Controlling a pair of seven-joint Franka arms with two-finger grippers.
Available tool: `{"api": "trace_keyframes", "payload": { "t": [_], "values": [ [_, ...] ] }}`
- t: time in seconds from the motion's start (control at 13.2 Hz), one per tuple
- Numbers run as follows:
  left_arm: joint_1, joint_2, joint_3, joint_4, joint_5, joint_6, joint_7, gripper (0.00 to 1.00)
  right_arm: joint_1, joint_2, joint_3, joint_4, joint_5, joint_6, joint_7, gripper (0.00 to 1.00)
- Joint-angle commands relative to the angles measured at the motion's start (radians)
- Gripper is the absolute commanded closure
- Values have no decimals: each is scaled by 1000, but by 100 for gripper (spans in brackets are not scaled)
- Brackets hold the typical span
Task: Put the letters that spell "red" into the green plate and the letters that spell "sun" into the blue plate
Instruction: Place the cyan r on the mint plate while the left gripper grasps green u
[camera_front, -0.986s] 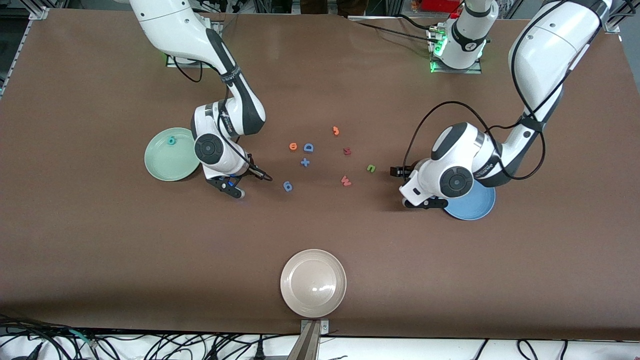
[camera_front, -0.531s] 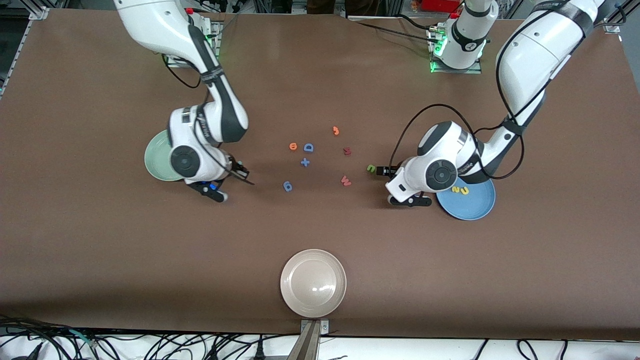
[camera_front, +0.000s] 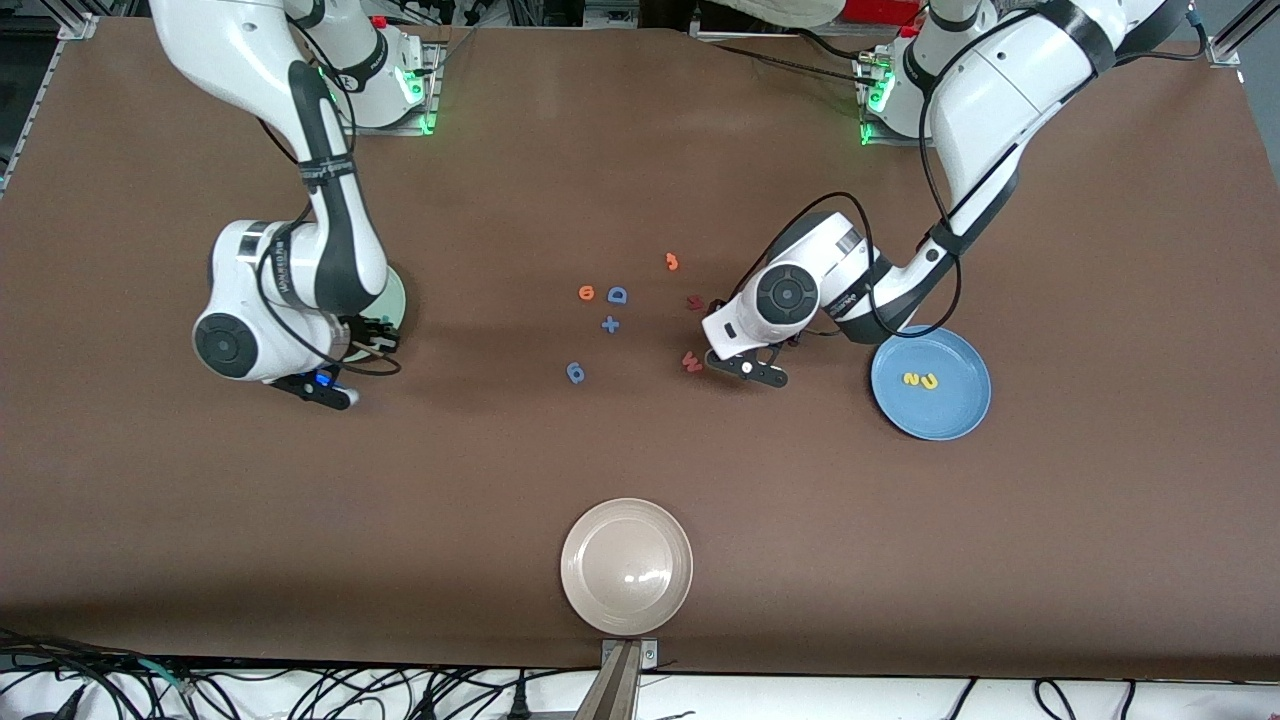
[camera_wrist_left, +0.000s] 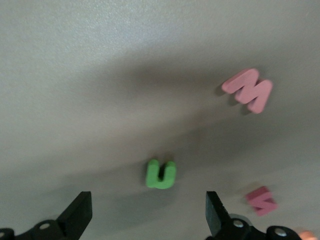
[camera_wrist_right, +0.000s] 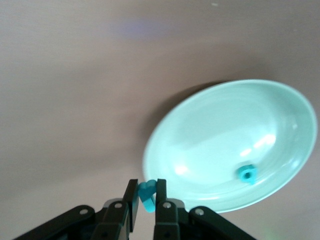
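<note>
My right gripper (camera_wrist_right: 146, 187) is shut on a small teal letter (camera_wrist_right: 148, 196) at the rim of the green plate (camera_wrist_right: 225, 135). A second teal letter (camera_wrist_right: 245, 173) lies in that plate. In the front view the right arm hides most of the green plate (camera_front: 396, 300). My left gripper (camera_wrist_left: 148, 212) hangs open over the green "n" (camera_wrist_left: 161, 174), which lies on the table between its fingers and which the hand hides in the front view. The blue plate (camera_front: 955, 410) holds two yellow letters (camera_front: 920, 380). The orange "e" (camera_front: 587, 293) lies mid-table.
A blue D (camera_front: 618, 295), a blue plus (camera_front: 610, 324), a blue round piece (camera_front: 575, 373), an orange 3 (camera_front: 672, 262), a red W (camera_front: 690, 362) and a dark red piece (camera_front: 694, 302) are scattered mid-table. A beige plate (camera_front: 626, 600) sits near the front edge.
The right arm swung toward its own end of the table, carrying the teal letter to the green plate's rim. The left arm left the blue plate, uncovering two yellow letters, and moved over the green "n".
</note>
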Motion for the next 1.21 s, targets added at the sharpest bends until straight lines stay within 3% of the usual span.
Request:
{"api": "trace_keyframes", "payload": {
  "t": [0.0,0.38,0.61,0.68,0.76,0.99,1.06,1.14],
  "values": [
    [18,1,6,-12,50,18,94,0,-23,-12,-4,-86,20,8,-72,87],
    [-11,18,8,-12,57,23,99,3,-26,-16,-2,-182,20,63,-86,87],
    [-16,37,9,-12,59,46,99,11,-26,-10,-1,-212,22,93,-86,87],
    [-16,38,9,-12,60,50,99,17,-26,-10,5,-218,25,106,-86,87],
    [-16,37,9,-12,67,50,99,30,-25,-9,8,-227,31,113,-86,87],
    [-16,37,9,-12,67,49,91,80,-23,0,10,-229,37,115,-86,85],
    [-15,35,8,-12,67,47,89,86,-21,2,10,-227,39,115,-86,80],
    [-13,34,8,-11,67,44,89,88,-21,2,13,-227,39,115,-86,66]
  ]
}}
